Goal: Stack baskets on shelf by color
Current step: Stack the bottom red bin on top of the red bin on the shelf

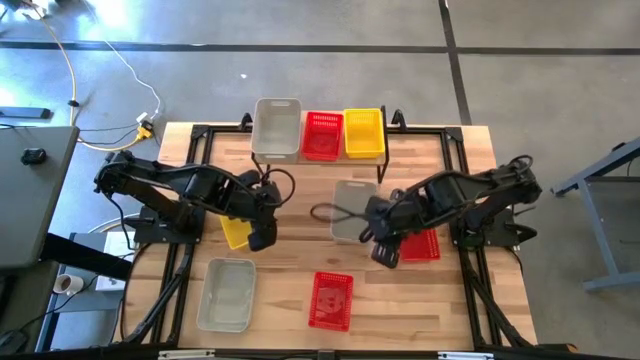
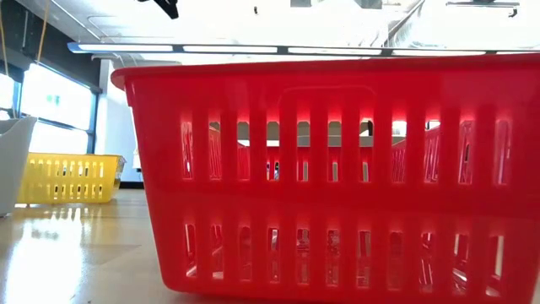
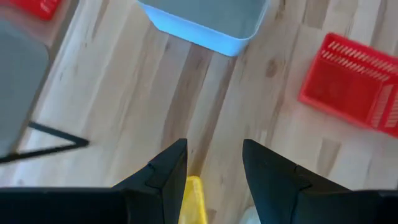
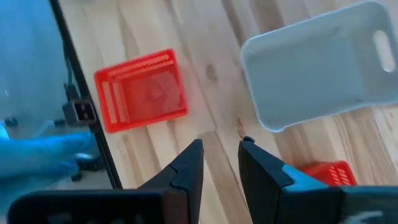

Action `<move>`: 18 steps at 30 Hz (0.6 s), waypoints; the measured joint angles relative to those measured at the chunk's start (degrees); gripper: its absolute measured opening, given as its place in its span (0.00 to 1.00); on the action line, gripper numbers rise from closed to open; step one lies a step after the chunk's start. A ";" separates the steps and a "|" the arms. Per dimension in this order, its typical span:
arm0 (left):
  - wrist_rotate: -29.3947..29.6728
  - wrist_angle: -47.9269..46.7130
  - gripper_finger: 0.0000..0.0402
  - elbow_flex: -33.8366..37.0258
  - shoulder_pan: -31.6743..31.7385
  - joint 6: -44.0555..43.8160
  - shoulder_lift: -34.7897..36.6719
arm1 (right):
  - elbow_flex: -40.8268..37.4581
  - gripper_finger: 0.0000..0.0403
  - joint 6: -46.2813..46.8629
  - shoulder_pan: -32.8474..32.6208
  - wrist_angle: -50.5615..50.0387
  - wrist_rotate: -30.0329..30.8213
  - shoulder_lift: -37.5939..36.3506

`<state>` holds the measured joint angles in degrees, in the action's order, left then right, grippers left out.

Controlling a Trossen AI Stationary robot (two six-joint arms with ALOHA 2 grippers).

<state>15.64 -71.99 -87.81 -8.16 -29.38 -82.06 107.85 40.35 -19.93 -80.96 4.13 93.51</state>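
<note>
The shelf (image 1: 318,160) stands at the table's far edge with a grey basket (image 1: 275,128), a red basket (image 1: 322,135) and a yellow basket (image 1: 364,133) side by side on its top. Another grey basket (image 1: 352,210) lies on the table in front of it. My left gripper (image 1: 262,236) is open over a yellow basket (image 1: 235,232). In the left wrist view that basket's rim (image 3: 193,199) shows between the fingers, with no touch to be seen. My right gripper (image 1: 384,250) is open beside a red basket (image 1: 422,245), with bare wood between its fingers (image 4: 221,162).
A grey basket (image 1: 227,293) and a red basket (image 1: 331,299) sit near the table's near edge; that red basket (image 2: 337,177) fills the low view. The middle grey basket lies between the two grippers. A black cable loop (image 1: 335,213) on the right arm hangs over the middle grey basket.
</note>
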 joint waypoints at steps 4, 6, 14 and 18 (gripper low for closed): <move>-1.48 -0.02 0.36 0.00 -0.12 -7.24 -0.06 | 0.00 0.24 -2.29 -2.61 2.23 0.23 2.04; -3.54 -0.09 0.36 -0.02 -0.15 -10.22 -0.24 | 0.00 0.27 -2.44 -3.99 3.65 0.32 3.20; -5.57 -0.44 0.36 -0.02 -0.48 -16.06 -0.28 | 0.00 0.35 5.65 -9.56 9.14 2.49 7.60; -4.66 -0.65 0.36 -0.02 -0.52 -16.97 -0.28 | 0.00 0.35 10.36 -11.09 10.16 2.85 10.67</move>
<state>10.98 -72.64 -87.83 -8.68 -46.35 -82.35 107.85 50.71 -31.01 -70.81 6.97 104.17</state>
